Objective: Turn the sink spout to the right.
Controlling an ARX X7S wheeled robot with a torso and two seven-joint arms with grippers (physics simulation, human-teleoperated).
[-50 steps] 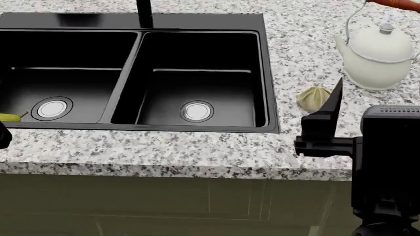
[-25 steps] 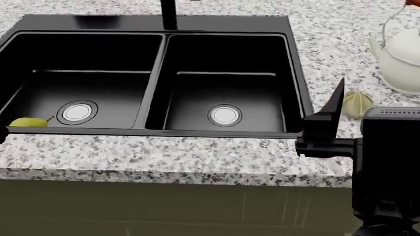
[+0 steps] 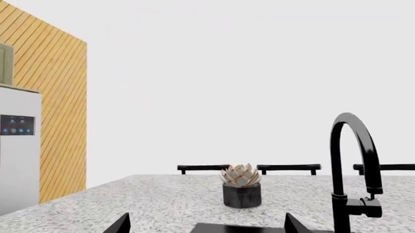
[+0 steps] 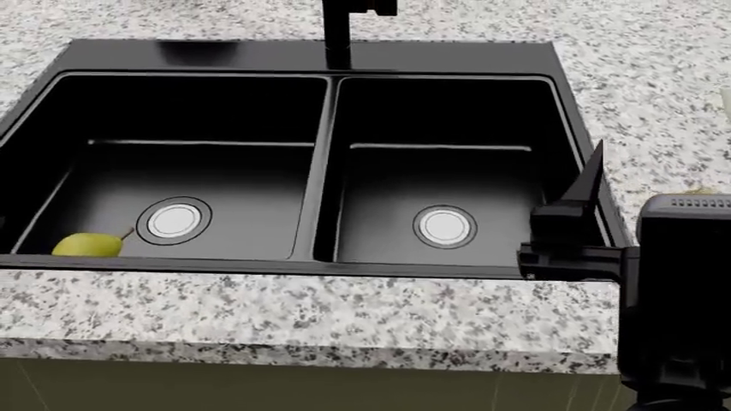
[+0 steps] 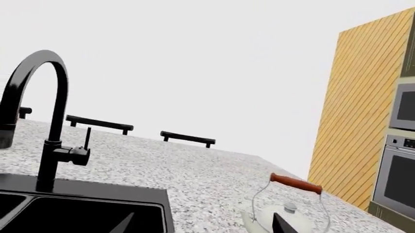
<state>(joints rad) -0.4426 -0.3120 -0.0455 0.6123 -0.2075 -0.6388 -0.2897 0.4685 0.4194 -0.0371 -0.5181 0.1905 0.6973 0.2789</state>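
Observation:
The sink spout (image 4: 337,34) rises as a black tube from the back rim of the black double-basin sink (image 4: 205,53), over the centre divider. Its top is cut off in the head view. It arches high in the left wrist view (image 3: 338,160) and in the right wrist view (image 5: 50,121), with a thin lever (image 5: 87,137) on its side block. My right gripper (image 4: 574,224) hovers open over the sink's front right corner, far from the spout. My left gripper (image 3: 206,225) is open and empty, low over the counter in front of the sink; it is out of the head view.
A yellow-green pear (image 4: 88,246) lies in the left basin near a silver drain (image 4: 174,220). A white kettle (image 5: 285,213) stands on the granite counter (image 4: 286,308) right of the sink. A potted succulent (image 3: 241,187) sits behind the sink. A fridge (image 3: 16,150) and wall ovens (image 5: 395,160) flank the room.
The head view has swung so the sink sits further right in the picture; the kettle and the small pale object beside it have left it, and the pear shows fully. The right gripper keeps its pose.

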